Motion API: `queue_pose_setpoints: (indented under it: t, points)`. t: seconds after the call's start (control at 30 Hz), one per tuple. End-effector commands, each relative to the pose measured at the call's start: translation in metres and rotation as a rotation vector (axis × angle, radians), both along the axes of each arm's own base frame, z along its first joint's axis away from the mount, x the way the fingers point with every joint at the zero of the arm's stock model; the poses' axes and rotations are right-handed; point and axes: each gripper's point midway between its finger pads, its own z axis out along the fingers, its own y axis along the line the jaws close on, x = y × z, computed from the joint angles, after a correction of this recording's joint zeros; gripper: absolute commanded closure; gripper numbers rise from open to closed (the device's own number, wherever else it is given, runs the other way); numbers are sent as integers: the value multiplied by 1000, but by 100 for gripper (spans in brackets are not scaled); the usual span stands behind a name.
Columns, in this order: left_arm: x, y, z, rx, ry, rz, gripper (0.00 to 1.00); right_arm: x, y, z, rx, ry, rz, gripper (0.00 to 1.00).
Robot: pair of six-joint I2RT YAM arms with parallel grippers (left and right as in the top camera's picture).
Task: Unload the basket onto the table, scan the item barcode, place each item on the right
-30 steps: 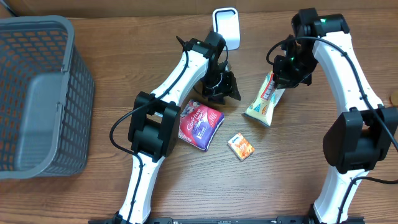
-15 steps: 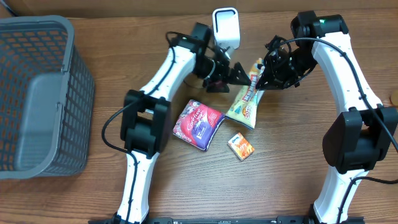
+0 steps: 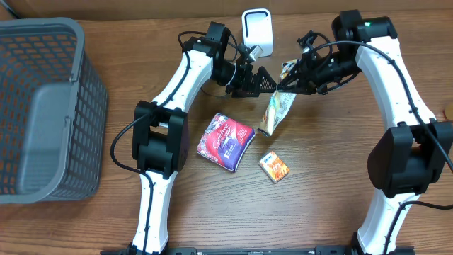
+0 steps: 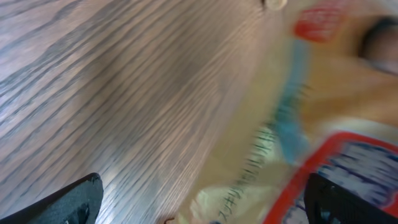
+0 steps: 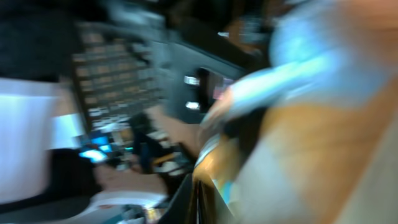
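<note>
Left fingers [image 4: 62, 202], spread wide only within the last second, flank the snack packet [image 4: 292, 124]. Right fingers [image 3: 297, 80], clamped on its top edge, have swung it up beside the scanner [image 3: 256, 30]; a hand-over to the left fingers looks imminent.

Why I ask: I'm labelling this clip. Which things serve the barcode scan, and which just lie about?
In the job: snack packet, white scanner, right gripper shut on the packet, open left gripper beside it.
Lying about: purple pouch, orange box, grey basket.
</note>
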Motion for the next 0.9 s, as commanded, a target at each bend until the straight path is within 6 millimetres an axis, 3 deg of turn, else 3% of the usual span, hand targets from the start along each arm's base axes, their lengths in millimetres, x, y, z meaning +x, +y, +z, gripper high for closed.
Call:
queue_pose_setpoints:
  t: [0.0,0.2,0.27,0.37,0.47,0.53,0.6,0.77,0.87]
  points:
    - [5,2,13,-110,-79,-50,5,5,2,35,207,-6,-30,96]
    - [15,20,28,-209,-95,-31,5,9,-1,53,314,-1,-52,96]
    - [17,25,29,-214,-84,-19,6,13,-5,46,275,-30,-55,96]
    - [14,29,25,-186,-55,-10,8,22,-27,6,21,-47,-86,96]
    - [13,35,11,-95,-30,8,10,29,-78,-48,-402,22,-201,93]
    - [15,40,-1,-12,11,48,10,31,-117,-70,-664,49,-283,76]
    - [18,47,-12,77,56,100,10,31,-138,-76,-786,59,-328,50]
    - [18,50,-28,206,120,172,10,32,-141,-78,-836,43,-327,0]
    - [15,49,-34,252,140,186,10,31,-159,-83,-970,20,-328,0]
